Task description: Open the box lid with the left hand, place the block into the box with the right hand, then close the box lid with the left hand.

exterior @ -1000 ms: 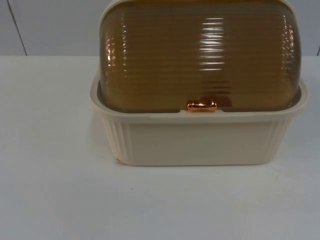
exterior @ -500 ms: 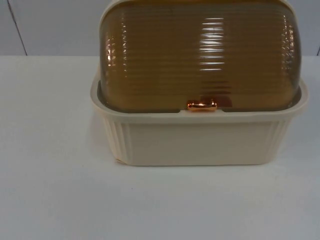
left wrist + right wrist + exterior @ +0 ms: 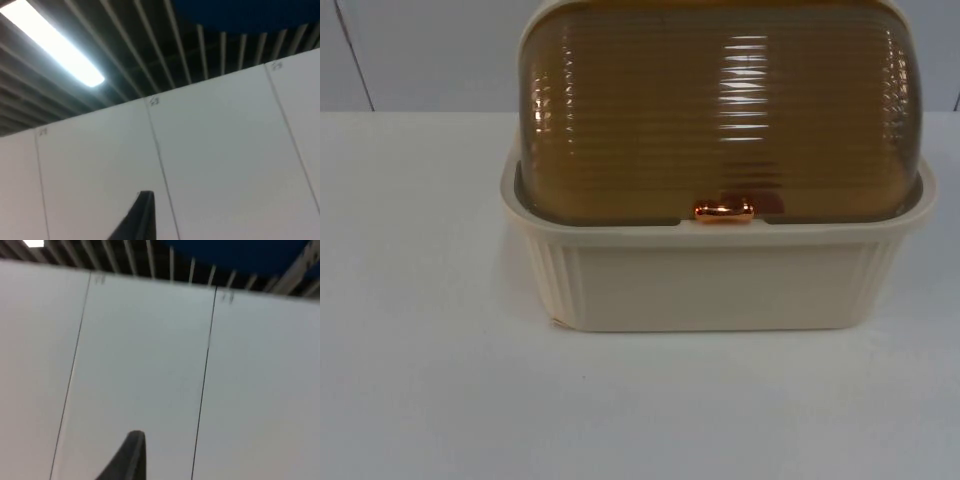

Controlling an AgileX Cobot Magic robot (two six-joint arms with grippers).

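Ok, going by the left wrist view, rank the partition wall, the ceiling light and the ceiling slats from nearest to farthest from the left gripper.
1. The partition wall: straight ahead of the left gripper, which points up at it.
2. The ceiling light and the ceiling slats: both overhead, beyond the wall's upper edge. The light sits among the slats, so these two are too close to call.

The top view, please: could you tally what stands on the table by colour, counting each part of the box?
Cream: 1, the box base
Amber: 1, the ribbed lid, shut
Copper: 1, the lid handle
Total: 3
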